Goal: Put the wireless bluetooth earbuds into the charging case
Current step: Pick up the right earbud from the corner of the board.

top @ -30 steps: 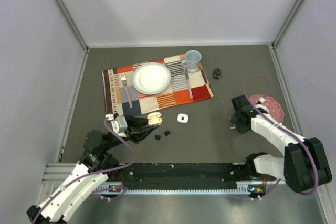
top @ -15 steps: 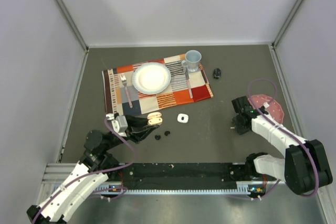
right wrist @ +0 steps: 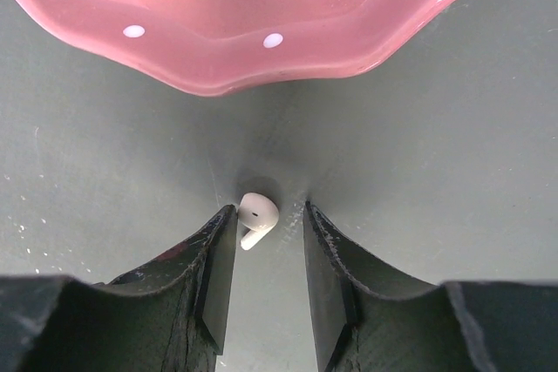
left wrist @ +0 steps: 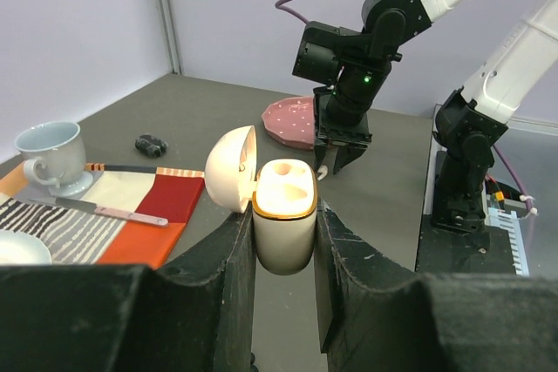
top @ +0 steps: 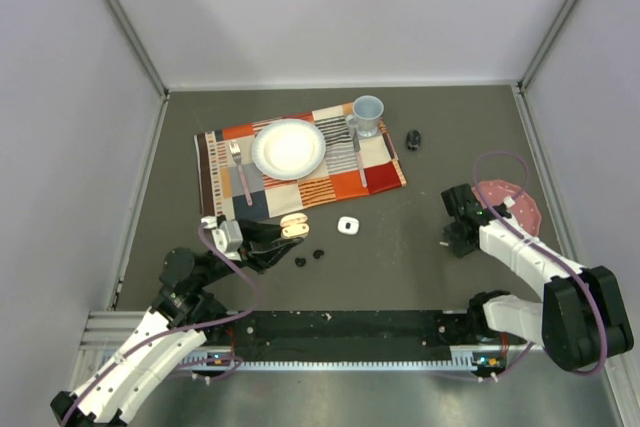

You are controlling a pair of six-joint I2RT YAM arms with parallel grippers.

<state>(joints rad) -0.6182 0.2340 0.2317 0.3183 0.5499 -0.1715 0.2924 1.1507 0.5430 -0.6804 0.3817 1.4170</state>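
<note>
Top external view: the grey table [top: 400, 267] carries a patchwork placemat [top: 385, 167] at the back and a pink spotted dish [top: 525, 209] at the right. The left pincer [left wrist: 283, 241] pinches the cream charging case [left wrist: 283, 215], its lid swung open, with two black earbuds [top: 300, 261] lying near it. The right pincer [right wrist: 268, 211] stands spread, one finger on either side of a white earbud [right wrist: 256, 215] that lies on the table just beside the dish.

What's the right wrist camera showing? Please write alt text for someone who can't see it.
A small white earbud lies on the grey table between the open black fingers of the right gripper. Just beyond it is the wavy edge of a pink dish with white dots.
</note>
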